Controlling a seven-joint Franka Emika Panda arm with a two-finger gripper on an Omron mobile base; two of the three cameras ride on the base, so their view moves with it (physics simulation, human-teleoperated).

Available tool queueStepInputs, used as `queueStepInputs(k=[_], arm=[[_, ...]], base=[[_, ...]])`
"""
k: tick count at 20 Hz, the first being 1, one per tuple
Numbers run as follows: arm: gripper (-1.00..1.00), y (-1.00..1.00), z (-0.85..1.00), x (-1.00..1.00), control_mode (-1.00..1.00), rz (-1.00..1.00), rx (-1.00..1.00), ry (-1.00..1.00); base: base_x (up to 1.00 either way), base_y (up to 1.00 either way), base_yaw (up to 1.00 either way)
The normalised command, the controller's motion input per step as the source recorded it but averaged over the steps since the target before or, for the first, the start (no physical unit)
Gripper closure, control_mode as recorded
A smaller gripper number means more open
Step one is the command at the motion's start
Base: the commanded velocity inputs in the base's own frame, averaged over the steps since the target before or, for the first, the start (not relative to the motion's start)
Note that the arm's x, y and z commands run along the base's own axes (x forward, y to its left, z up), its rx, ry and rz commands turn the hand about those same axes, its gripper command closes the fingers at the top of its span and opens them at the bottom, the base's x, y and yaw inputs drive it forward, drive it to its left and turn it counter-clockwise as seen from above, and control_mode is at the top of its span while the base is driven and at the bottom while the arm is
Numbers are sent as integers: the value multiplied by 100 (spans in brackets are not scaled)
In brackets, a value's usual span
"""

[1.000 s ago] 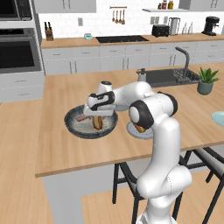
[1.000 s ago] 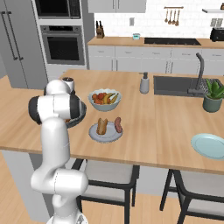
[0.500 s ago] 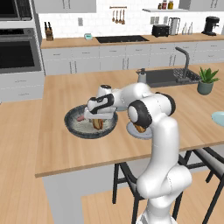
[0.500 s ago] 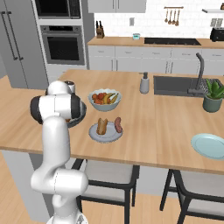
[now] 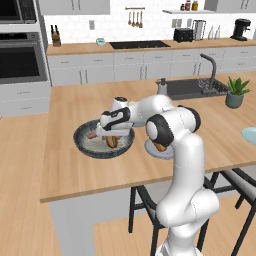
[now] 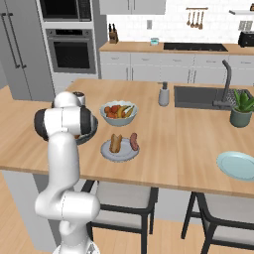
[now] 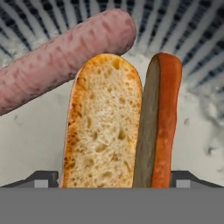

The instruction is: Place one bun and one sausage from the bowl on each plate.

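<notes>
Gripper [image 7: 112,177] wide open, its tips either side of a split, porous-crumbed bun [image 7: 105,127] in the ribbed dark bowl [image 5: 85,145] near the counter's front edge; a mottled pink sausage [image 7: 61,57] lies beside it

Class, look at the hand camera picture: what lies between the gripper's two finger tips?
In the hand view, the split bun lies in the gap of the open gripper, on the bowl's pale floor.
</notes>
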Motion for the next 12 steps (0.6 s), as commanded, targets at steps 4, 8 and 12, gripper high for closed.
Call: queueStepInputs(k=[4, 8, 12], arm=[[100, 0, 0, 0, -100, 0, 0, 0], [100, 0, 0, 0, -100, 0, 0, 0], [100, -2, 18, -3, -100, 0, 0, -9]], base=[[0, 0, 0], [0, 0, 0], [0, 0, 0]])
